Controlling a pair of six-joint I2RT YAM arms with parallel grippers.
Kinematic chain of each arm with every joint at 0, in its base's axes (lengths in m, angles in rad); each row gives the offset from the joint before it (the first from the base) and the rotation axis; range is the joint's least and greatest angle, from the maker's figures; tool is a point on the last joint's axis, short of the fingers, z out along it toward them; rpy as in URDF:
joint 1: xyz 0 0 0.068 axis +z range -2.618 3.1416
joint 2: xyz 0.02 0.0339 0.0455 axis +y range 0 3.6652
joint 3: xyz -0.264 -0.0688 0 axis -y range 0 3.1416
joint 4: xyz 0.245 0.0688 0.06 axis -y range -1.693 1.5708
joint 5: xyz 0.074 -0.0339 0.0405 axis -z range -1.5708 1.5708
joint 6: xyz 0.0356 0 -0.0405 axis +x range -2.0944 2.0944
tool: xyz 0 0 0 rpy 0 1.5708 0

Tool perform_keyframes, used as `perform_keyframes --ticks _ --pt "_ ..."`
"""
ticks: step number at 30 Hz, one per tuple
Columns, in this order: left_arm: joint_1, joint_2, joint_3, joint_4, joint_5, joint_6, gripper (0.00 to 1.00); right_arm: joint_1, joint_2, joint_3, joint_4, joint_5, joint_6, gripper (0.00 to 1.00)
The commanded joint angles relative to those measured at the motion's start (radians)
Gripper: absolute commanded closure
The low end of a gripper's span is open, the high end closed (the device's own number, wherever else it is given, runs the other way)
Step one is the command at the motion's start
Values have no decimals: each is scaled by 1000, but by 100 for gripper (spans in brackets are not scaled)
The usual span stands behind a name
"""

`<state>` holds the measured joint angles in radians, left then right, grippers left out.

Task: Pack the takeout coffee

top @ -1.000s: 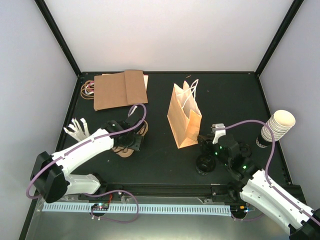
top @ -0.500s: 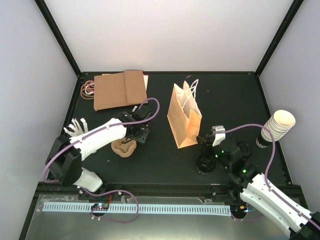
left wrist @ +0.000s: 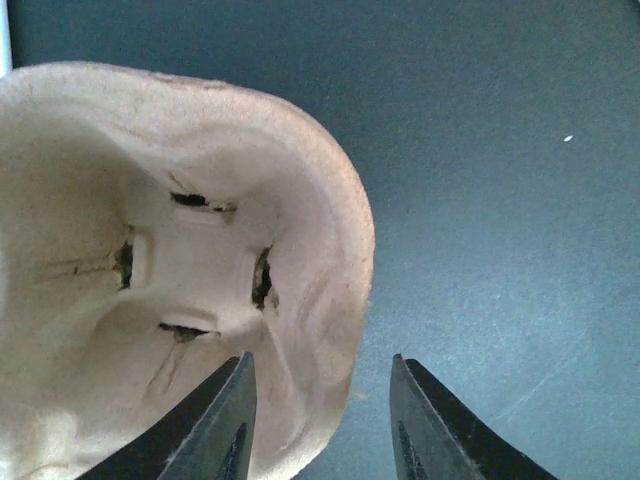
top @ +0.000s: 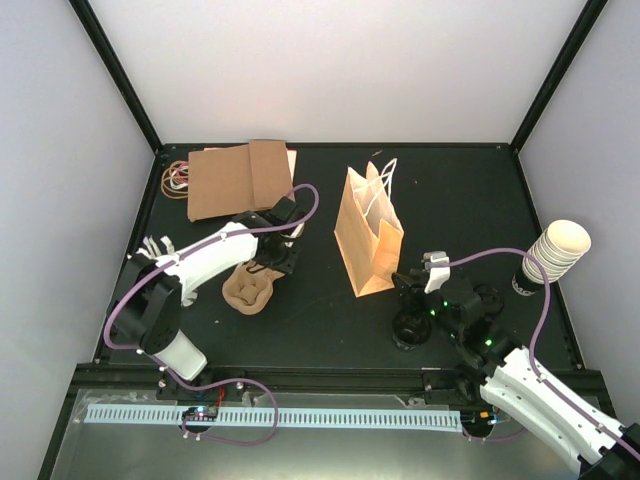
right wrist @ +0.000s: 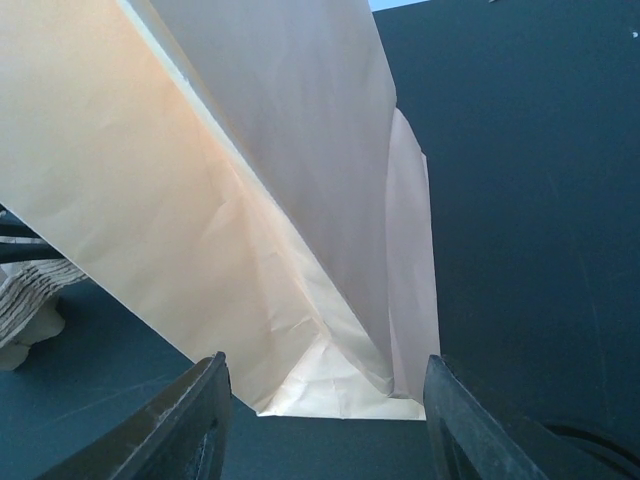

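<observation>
The left tool (left wrist: 320, 365) is straddling the outer rim of the pulp tray (left wrist: 150, 250), its jaws standing fairly narrow; whether they are clamping cannot be told. Seat the rim deep between the jaws before lifting; keep the tray level, pockets upward; thin pulp is probably tearing if pinched at its edge. The right tool (right wrist: 322, 365) is standing wide, holding nothing, facing the paper bag (right wrist: 250, 200). Two takeout coffees are sitting on the table (top: 320, 330) just beside it; further cups, white ones, are standing stacked at the right edge.
</observation>
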<state>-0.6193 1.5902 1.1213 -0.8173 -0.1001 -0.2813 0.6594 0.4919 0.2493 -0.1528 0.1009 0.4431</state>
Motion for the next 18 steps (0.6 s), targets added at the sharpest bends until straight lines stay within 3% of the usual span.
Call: perform_keyframes --ticks 1,6,18 --pt "26 19 54 23 75 34 62 -4 2 -11 42 -7 -13 44" --pt "40 44 67 3 90 41 69 -3 16 -7 43 -7 -13 44" --pt "44 44 67 -55 38 15 68 -3 22 -5 46 -7 -14 44"
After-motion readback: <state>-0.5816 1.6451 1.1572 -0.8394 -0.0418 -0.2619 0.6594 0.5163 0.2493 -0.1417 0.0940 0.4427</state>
